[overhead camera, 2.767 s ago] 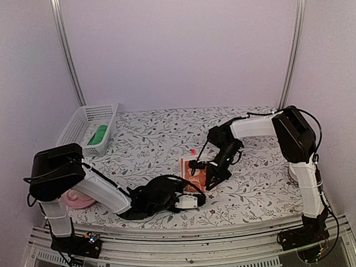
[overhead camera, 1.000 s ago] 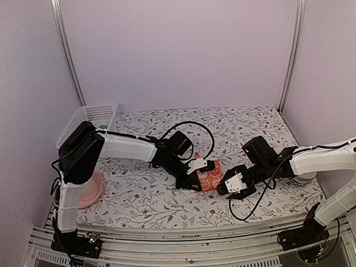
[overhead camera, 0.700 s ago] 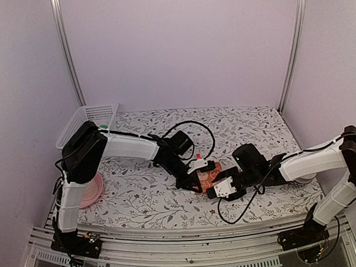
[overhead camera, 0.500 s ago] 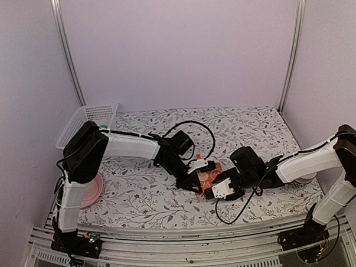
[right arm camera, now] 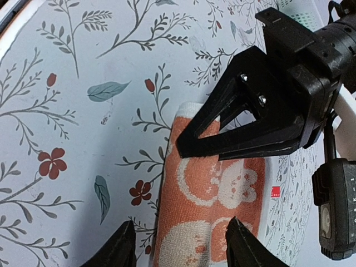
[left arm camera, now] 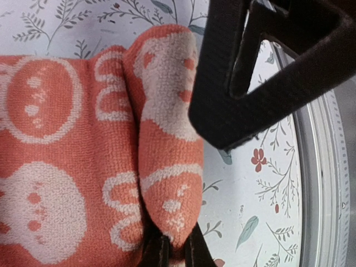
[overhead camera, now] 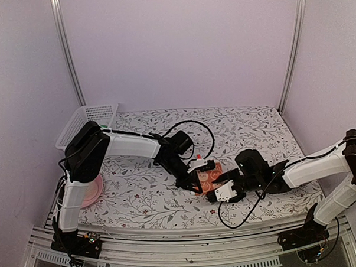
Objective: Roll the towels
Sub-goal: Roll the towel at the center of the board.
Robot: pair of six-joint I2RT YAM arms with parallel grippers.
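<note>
Pinching a rolled fold of the orange-red, white-patterned cloth towel (left arm camera: 67,167) on the floral table (overhead camera: 139,200), the left gripper (left arm camera: 169,253) is clamping it tight. The right gripper (right arm camera: 181,245), jaws apart and empty, is hovering over it, and would best be closing squarely, keeping the roll snug.

At my left wrist, the left pincer (left arm camera: 173,251) is cut off by the bottom edge, and the orange towel (left arm camera: 67,167) runs out past the left and bottom edges. At my right wrist, the right pincer (right arm camera: 182,240) shows only two stubs, the towel's near end lost below them. From above, both pincers cover most of the towel, and the green speck (overhead camera: 103,126) in the basket (overhead camera: 76,124) is too small to tell.
</note>
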